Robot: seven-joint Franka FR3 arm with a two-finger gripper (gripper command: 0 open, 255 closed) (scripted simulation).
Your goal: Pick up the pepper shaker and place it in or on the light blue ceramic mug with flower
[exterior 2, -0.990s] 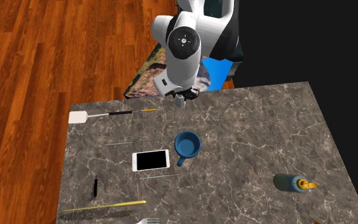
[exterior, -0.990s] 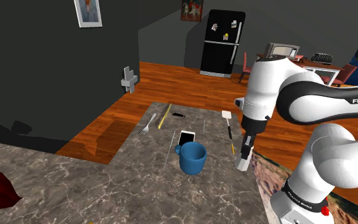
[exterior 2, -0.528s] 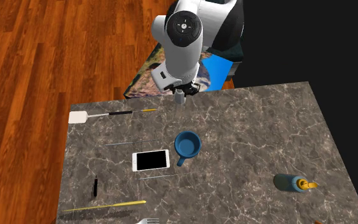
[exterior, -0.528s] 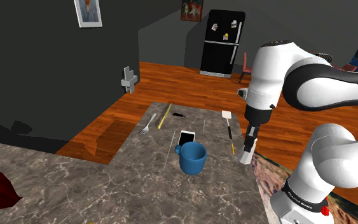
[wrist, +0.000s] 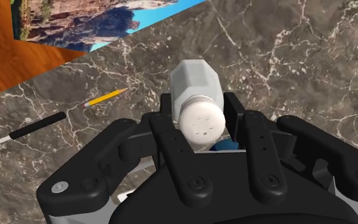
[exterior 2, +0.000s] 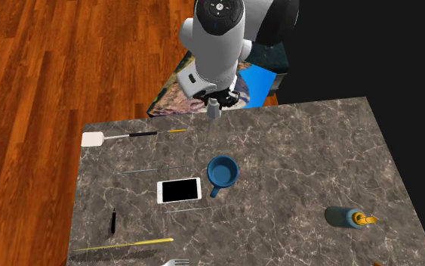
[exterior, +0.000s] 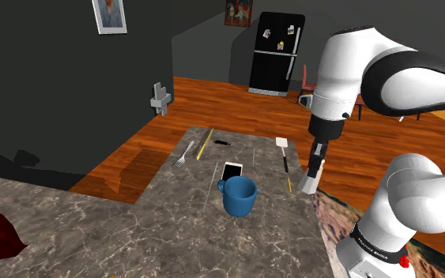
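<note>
The pepper shaker (exterior: 311, 184) is a pale grey faceted bottle with a white perforated cap (wrist: 201, 121). My black gripper (exterior: 314, 175) is shut on it, and the two fingers (wrist: 163, 121) clasp its sides just below the cap. It hangs a little above the marble tabletop (exterior: 173, 229), close to the edge nearest the stand. In the second exterior view the shaker (exterior 2: 214, 109) sits under the white wrist. The mug (exterior: 239, 196) is plain blue with its handle toward the phone. It stands upright and apart from the shaker, toward the shoulder view's left, and is seen from above as an open mug (exterior 2: 222, 172).
A white phone (exterior: 231, 170) lies just beyond the mug. A spatula (exterior: 284, 154), a fork (exterior: 182, 156), a yellow stick (exterior: 205, 144) and a black pen (exterior: 221, 143) lie farther out. A blue bottle (exterior 2: 346, 218) lies near one table corner.
The arm has risen and swung slightly toward the stand side, lifting the shaker off the tabletop. The grip stays shut on it, and the mug and other items have not moved.
</note>
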